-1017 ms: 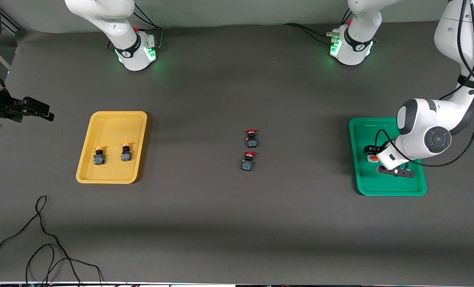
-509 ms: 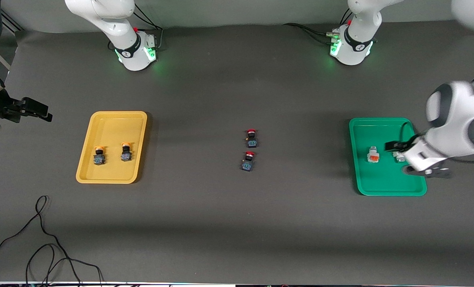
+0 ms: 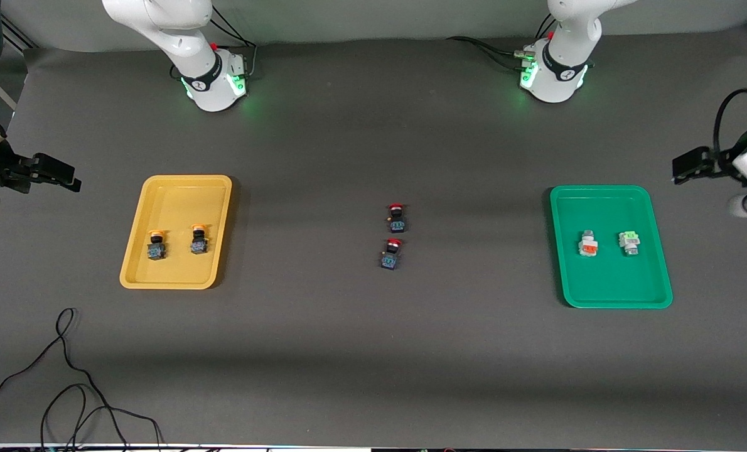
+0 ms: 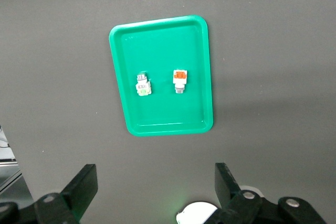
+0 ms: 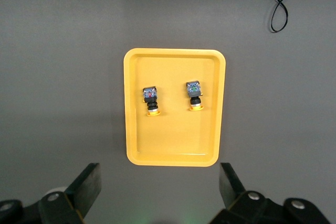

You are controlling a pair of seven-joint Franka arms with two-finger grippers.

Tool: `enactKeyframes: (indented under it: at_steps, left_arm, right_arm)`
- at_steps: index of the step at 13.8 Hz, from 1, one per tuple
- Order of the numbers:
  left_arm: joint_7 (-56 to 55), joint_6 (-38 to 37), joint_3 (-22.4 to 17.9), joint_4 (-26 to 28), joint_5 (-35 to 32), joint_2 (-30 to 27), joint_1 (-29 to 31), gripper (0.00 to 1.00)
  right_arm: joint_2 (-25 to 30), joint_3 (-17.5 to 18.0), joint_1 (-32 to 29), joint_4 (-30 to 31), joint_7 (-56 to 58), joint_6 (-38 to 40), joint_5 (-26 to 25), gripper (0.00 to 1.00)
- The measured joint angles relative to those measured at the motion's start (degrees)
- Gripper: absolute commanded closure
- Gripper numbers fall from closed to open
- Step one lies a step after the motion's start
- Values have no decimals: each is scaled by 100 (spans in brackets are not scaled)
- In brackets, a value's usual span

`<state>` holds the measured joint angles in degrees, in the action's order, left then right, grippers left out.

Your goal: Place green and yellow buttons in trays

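The yellow tray [image 3: 176, 201] holds two yellow-capped buttons [image 3: 156, 245] [image 3: 199, 240], which lie side by side. The green tray [image 3: 606, 282] holds a white button with an orange-red face [image 3: 588, 243] and, beside it, a white button with a green face [image 3: 629, 242]. My left gripper [image 4: 156, 187] hangs open and empty, high over the bare table just off the green tray [image 4: 163, 51] toward the left arm's end. My right gripper [image 5: 160, 187] is likewise open and empty, high over the table off the yellow tray [image 5: 173, 140], and waits there.
Two red-capped black buttons [image 3: 397, 218] [image 3: 391, 253] lie on the dark mat midway between the trays. A loose black cable [image 3: 66, 376] curls near the front corner at the right arm's end. The arm bases [image 3: 213, 78] [image 3: 555, 72] stand along the table's back edge.
My left gripper opened over the green tray, leaving the green-faced button there, then rose and drew away toward the left arm's end. The right arm barely moved.
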<state>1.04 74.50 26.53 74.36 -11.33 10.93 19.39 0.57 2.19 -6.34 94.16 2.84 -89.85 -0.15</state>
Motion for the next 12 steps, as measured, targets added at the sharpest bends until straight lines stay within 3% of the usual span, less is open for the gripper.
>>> enactKeyframes:
  at_steps: [8,9,12]
  left_arm:
    - [-8,-60,11,-99,9,192,-129,0]
    - [-8,-73,-224,-123,12,175,-396,0]
    - [-8,-91,-1560,-130,104,75,-1707,1]
  right_arm:
    - [-15,1,0,-43,-4,0,0,0]
    - [-16,1,0,-44,-4,0,0,0]
    - [-17,2,0,-44,-5,0,0,0]
